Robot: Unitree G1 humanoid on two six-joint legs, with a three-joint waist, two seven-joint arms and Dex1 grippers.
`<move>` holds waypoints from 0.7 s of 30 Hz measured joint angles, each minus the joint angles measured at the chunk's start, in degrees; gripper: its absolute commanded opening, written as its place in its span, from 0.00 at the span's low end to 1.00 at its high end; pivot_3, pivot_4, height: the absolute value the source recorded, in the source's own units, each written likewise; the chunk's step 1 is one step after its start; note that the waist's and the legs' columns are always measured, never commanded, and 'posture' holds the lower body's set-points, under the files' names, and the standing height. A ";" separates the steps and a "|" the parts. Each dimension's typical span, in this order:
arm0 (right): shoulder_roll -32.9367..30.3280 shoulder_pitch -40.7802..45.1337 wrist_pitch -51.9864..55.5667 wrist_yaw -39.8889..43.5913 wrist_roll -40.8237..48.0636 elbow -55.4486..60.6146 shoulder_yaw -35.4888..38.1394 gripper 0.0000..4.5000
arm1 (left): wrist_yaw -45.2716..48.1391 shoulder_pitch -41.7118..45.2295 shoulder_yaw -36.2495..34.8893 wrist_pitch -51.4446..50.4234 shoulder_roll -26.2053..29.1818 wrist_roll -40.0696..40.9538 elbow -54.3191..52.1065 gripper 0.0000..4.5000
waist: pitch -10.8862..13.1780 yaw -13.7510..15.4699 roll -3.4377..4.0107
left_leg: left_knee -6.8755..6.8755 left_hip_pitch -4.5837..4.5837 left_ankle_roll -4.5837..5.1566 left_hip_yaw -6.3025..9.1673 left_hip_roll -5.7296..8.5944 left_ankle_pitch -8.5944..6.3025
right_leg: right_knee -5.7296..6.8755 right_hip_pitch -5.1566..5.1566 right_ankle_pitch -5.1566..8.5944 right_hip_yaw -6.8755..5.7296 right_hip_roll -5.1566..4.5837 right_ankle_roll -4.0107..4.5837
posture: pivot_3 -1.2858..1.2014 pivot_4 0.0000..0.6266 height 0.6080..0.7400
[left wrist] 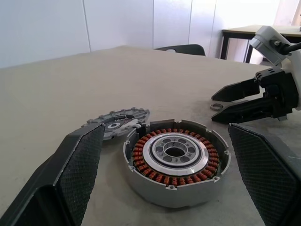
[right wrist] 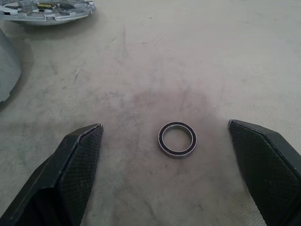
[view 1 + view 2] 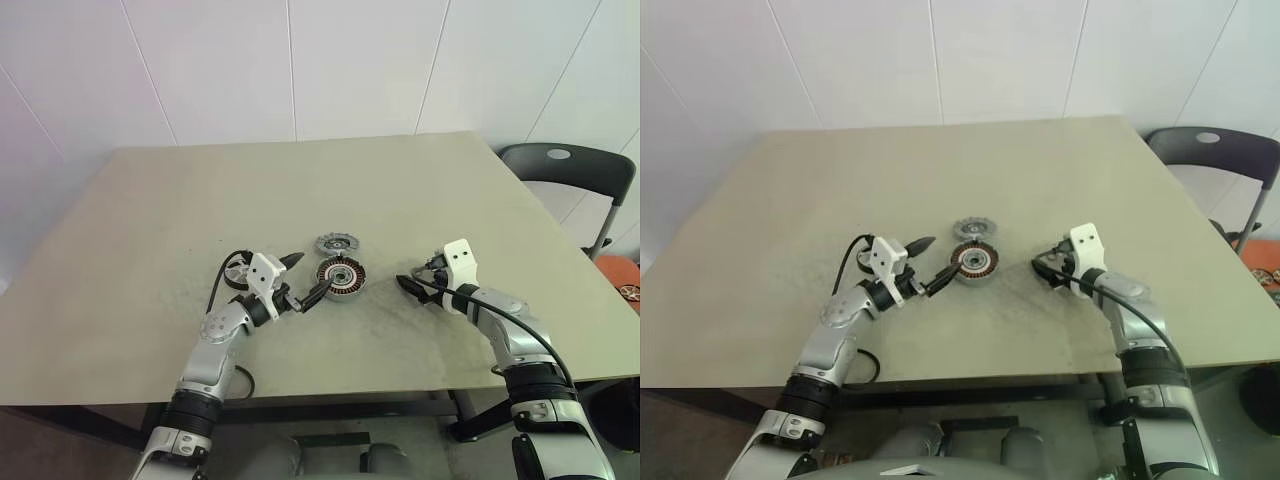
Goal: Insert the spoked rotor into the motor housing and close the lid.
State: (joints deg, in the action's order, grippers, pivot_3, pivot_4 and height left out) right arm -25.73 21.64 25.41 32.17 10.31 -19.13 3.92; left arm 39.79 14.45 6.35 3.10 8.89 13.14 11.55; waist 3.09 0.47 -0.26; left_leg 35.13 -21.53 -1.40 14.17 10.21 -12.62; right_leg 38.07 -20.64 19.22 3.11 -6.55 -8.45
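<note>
The motor housing [image 3: 341, 277], a round cup with copper windings and a silver centre, sits mid-table. My left gripper [image 3: 308, 277] is open just left of it, its fingers [image 1: 75, 165] spread about as wide as the housing [image 1: 176, 160] and holding nothing. The lid [image 3: 338, 243], a flat grey disc with a notched rim, lies just behind the housing. The spoked rotor [image 3: 236, 276] rests on the table to the left, partly hidden behind my left wrist. My right gripper [image 3: 404, 284] is open to the right of the housing, low over a thin small metal ring [image 2: 177, 139].
The beige table [image 3: 150, 220] stands against a white wall. A dark chair [image 3: 570, 165] is off the table's far right corner, and an orange object [image 3: 625, 285] lies beyond the right edge.
</note>
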 measured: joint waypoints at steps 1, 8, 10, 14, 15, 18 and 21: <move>0.00 0.00 -0.01 -0.04 -0.01 0.00 0.00 0.99 | 0.00 0.04 0.02 0.00 -0.07 -0.01 0.00 0.99 | 0.00 0.01 -0.01 | 0.00 0.00 0.00 0.00 0.00 0.00 | 0.00 0.00 0.00 0.00 0.00 0.00 | 0.52 0.00 1.00; 0.00 -0.01 -0.68 -0.28 -0.21 -0.20 0.01 0.82 | 0.00 0.37 0.07 0.02 -0.26 -0.07 0.02 1.00 | -0.01 0.04 -0.02 | 0.00 0.00 0.00 0.00 0.00 0.00 | 0.00 0.00 0.00 0.00 0.00 0.00 | 0.52 0.00 1.00; 0.15 -0.01 -0.74 -0.27 -0.19 -0.20 0.00 0.69 | 0.00 0.46 0.11 0.02 -0.28 -0.08 0.02 1.00 | -0.01 0.02 -0.02 | -0.02 0.00 0.00 0.00 -0.01 0.00 | 0.00 -0.01 0.00 0.00 0.00 0.00 | 0.52 0.00 1.00; 0.77 -0.01 -0.84 -0.25 -0.06 -0.21 0.00 0.42 | 0.00 0.52 0.11 0.02 -0.27 -0.08 0.02 1.00 | -0.02 0.05 -0.02 | 0.01 0.00 0.00 0.00 -0.01 0.00 | 0.00 0.01 0.00 0.00 0.00 0.00 | 0.52 0.00 1.00; 0.94 -0.01 -0.84 -0.24 -0.05 -0.21 -0.01 0.35 | 0.00 0.52 0.11 0.02 -0.27 -0.09 0.02 1.00 | -0.02 0.06 -0.03 | 0.01 0.01 0.00 0.00 -0.01 0.00 | 0.00 0.01 0.00 0.00 0.00 0.00 | 0.52 0.00 1.00; 1.22 0.05 -0.99 -0.10 -0.01 -0.33 -0.13 0.16 | -0.11 0.52 0.09 0.01 -0.11 -0.08 0.02 1.00 | -0.02 0.08 -0.03 | 0.01 0.02 0.00 0.00 -0.01 0.00 | 0.00 0.02 0.00 0.00 0.00 0.00 | 0.52 0.00 1.00; 1.33 0.81 -1.49 -0.18 -0.12 -1.64 -0.23 0.15 | -0.51 0.50 -0.04 0.01 -0.03 -0.06 0.00 1.00 | -0.02 0.05 -0.02 | 0.02 0.06 0.00 0.00 -0.01 0.00 | 0.00 0.06 0.00 0.00 0.01 0.01 | 0.52 0.00 1.00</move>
State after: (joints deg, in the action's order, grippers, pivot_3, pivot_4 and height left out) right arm -24.40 22.45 23.92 32.00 10.19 -20.77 3.69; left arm 39.29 14.95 6.32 3.12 8.85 13.08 11.55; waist 3.07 0.52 -0.28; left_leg 35.14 -21.47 -1.40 14.17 10.20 -12.61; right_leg 38.08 -20.59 19.22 3.12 -6.53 -8.44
